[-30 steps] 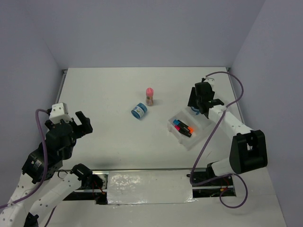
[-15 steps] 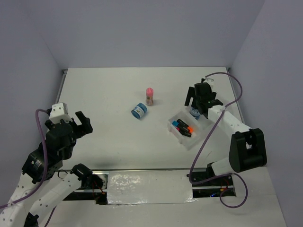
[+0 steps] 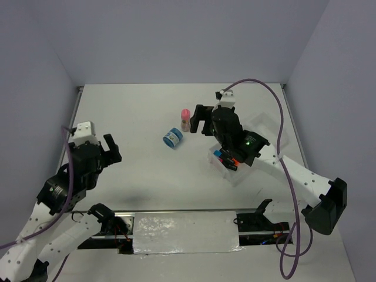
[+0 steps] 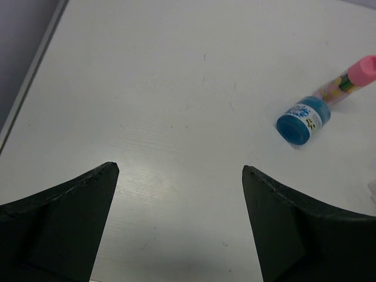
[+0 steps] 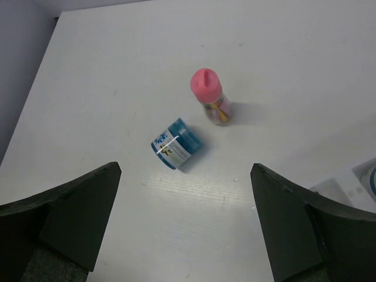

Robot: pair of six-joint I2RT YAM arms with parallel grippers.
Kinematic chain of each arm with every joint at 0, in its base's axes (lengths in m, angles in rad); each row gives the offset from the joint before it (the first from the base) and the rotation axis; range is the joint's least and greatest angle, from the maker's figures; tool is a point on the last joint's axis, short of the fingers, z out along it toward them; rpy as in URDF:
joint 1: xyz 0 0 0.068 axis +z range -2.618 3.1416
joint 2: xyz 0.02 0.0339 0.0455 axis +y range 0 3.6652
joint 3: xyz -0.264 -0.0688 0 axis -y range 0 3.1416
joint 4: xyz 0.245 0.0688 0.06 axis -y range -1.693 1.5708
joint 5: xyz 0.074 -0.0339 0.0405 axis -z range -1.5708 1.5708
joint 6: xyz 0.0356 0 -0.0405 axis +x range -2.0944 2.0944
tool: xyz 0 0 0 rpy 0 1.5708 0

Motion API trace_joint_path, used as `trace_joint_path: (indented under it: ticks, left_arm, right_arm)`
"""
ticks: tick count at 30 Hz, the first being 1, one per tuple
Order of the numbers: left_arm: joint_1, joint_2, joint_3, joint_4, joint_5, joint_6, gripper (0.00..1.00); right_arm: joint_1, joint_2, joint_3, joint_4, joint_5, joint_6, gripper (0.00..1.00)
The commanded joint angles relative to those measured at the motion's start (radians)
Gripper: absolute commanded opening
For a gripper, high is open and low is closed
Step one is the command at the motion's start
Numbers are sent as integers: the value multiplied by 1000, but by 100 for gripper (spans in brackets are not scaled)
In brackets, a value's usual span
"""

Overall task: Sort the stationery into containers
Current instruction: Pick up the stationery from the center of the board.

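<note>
1. right gripper (image 3: 200, 120) hangs over mid-table, fingers spread wide, nothing between them.
2. the tube (image 3: 185, 120) is just beside it on the left, apparently standing upright with its pink cap on top.
3. in the right wrist view the tube (image 5: 211, 101) sits far of the open gap, a touch right of centre, so the call is a short reach forward.
4. the disc (image 3: 173, 138) lies on its side, left of the gripper and nearer. its round face points near-left, so its axis runs near-left to far-right.
5. left gripper (image 3: 108, 150) is also spread wide and empty, well apart from both. the right arm is clearly nearer.
6. count loose on the table (image 3: 129, 111): one tube, one disc.
7. the tray (image 3: 238, 176) sits right of centre under the right arm. the markers (image 3: 226, 158) show pink, orange and blue caps, but the arm partly hides them, so the count is unsure.
8. a blue sliver at the edge of the right wrist view, inside the tray (image 5: 346, 183), may be a second disc.
</note>
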Motion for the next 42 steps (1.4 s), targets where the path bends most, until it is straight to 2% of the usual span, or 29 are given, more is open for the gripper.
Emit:
trace_joint_path:
  ticks: [1, 2, 4, 5, 7, 9, 13, 14, 17, 23, 32, 36, 39, 42]
  left_arm:
    - [5, 127, 33, 69, 158, 45, 99]
    - [5, 218, 46, 93, 278, 51, 99]
    - [5, 330, 102, 129, 397, 65, 99]
    - [2, 448, 132, 172, 457, 65, 99]
    - [-9, 559, 157, 224, 450, 33, 99]
    - [-41, 702, 168, 362, 457, 75, 99]
    - [-64, 915, 179, 574, 556, 322, 99]
    - [-61, 931, 148, 626, 578, 401, 99]
    - [-49, 1001, 155, 706, 648, 476, 99]
    - [-14, 1139, 223, 687, 674, 591, 99]
    - [49, 1260, 258, 704, 692, 596, 99]
    - [52, 1305, 266, 701, 743, 597, 99]
    - [52, 1314, 238, 739, 787, 585, 97]
    - [54, 1342, 235, 730, 789, 569, 90]
  right_arm:
    - [44, 9, 19, -84, 126, 102, 100]
    - [46, -26, 9, -76, 114, 92, 100]
    - [47, -94, -18, -73, 84, 73, 100]
    - [46, -120, -26, -76, 77, 64, 100]
    - [46, -169, -58, -70, 51, 35, 100]
    - [44, -231, -78, -78, 30, 10, 100]
    - [43, -306, -103, -102, -15, -48, 100]
    - [43, -314, -107, -117, -33, -54, 100]
    - [43, -340, -126, -133, -53, -72, 100]
    - [43, -378, -173, -119, -85, -89, 100]
    - [43, -380, -173, -105, -113, -114, 100]
    - [46, -380, -172, -99, -121, -118, 100]
    - [43, -375, -169, -94, -116, -125, 100]
    - [43, -370, -163, -96, -119, -126, 100]
